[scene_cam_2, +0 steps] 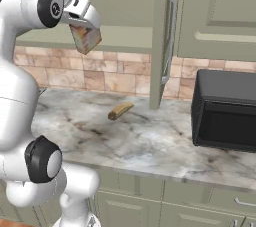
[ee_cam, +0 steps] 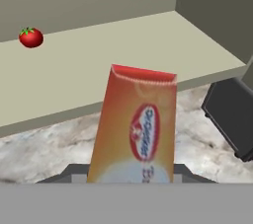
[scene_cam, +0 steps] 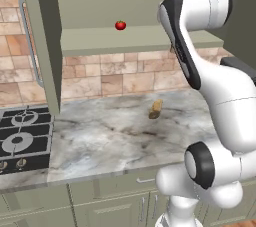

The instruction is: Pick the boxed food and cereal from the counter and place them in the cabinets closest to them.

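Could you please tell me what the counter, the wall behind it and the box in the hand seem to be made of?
The counter looks like polished marble: grey-white with dark veins. The wall looks like matte stone tile: tan and pink blocks with pale joints. The box, held in the hand, seems printed cardboard: flat orange faces, crisp edges, an oval label; the render leaves it open.

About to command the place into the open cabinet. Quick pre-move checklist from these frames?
1. Box held in gripper: ok.
2. Cabinet door open: ok.
3. Shelf has bare room ahead of the box: ok.
4. Tomato off to one side of the box on the shelf: ok.
5. Box bottom above shelf edge: cannot tell.
6. Microwave away from the arm: ok.
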